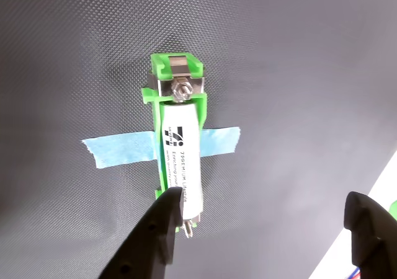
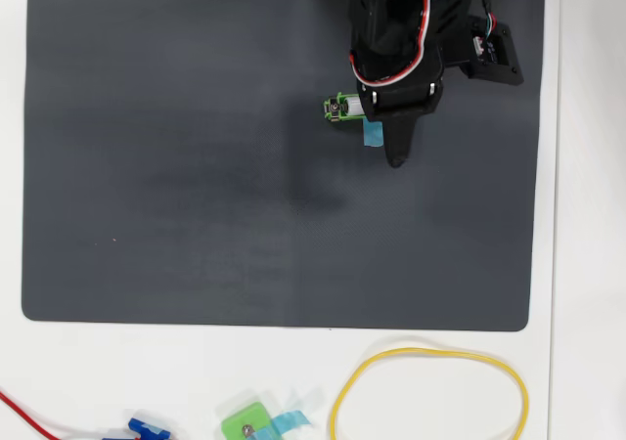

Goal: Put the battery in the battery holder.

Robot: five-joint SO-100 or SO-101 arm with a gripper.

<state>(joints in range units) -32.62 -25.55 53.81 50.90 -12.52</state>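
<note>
— What did the wrist view show you?

— 1 battery lay inside 1 battery holder, which 1 strip of blue tape crossed. Your gripper stood open and empty, 1 finger overlapping the battery's near end.

— And the room around it?

— In the overhead view, the holder sat well in from the dark mat's edges, with bare mat to the left and below. 1 yellow loop and 1 smaller green piece lay off the mat.

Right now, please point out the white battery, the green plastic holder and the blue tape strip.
White cylindrical battery [image 1: 183, 161], wrist view: printed side.
Green plastic battery holder [image 1: 177, 65], wrist view: far end.
Light-blue tape strip [image 1: 118, 150], wrist view: left part.
</note>
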